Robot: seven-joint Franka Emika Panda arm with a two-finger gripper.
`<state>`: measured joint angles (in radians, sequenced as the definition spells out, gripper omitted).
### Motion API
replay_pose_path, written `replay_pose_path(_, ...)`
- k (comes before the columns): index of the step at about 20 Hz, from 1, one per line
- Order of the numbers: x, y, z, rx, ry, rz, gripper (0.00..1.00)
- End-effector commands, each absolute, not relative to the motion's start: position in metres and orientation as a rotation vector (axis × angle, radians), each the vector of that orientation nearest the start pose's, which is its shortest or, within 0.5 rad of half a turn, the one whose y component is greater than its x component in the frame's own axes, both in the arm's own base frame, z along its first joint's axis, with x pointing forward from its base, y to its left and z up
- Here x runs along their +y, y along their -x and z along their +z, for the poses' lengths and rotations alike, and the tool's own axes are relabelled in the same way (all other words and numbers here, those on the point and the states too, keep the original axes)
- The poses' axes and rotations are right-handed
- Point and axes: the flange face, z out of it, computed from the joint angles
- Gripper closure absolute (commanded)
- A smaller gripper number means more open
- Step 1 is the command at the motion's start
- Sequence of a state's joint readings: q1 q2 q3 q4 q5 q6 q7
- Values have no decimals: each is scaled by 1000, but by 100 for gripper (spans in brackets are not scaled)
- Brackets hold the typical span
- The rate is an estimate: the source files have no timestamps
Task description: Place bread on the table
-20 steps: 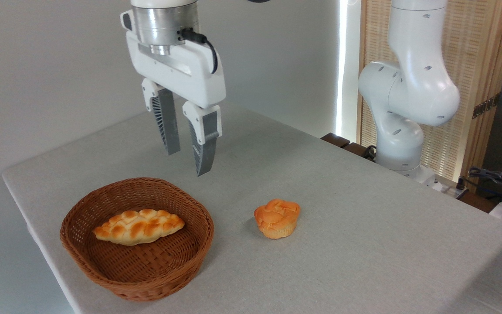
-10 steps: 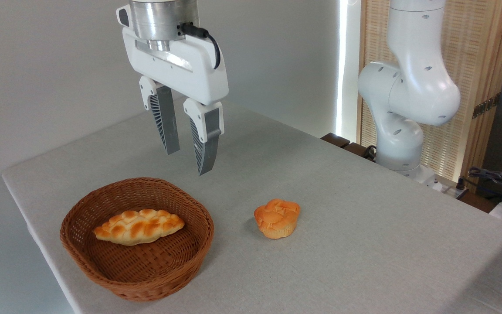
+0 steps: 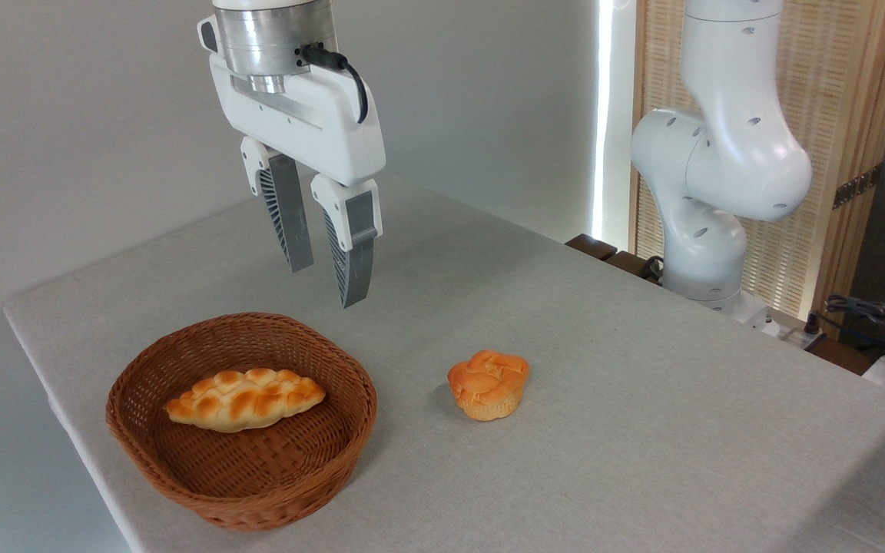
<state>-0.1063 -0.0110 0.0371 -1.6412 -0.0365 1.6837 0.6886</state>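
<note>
Gripper [image 3: 325,286] fully open, empty, above basket [image 3: 181,461]; bread [image 3: 488,384] on table [image 3: 642,369].

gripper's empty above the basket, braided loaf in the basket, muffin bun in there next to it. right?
Not quite. The muffin bun sits on the table, outside the basket to its right, as the camera view shows. The rest holds: the gripper hangs empty above, and the braided loaf lies in the basket.

A robotics lab set up as a test bench: a white arm [image 3: 727,153] bolted beside a cloth-covered worktop [image 3: 642,399], loose cables [image 3: 873,315] at 3 o'clock, a slatted wooden screen [image 3: 834,115] and bare walls behind.
</note>
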Motion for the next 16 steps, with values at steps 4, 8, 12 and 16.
replay_pose_path(4, -41, -565, 616, 1137, 2938, -65, 0)
replay_pose_path(8, -43, -568, 618, 1140, 2938, -56, 0)
replay_pose_path(12, -43, -568, 618, 1140, 2939, -53, 0)
replay_pose_path(16, -41, -568, 618, 1136, 2941, -51, 0)
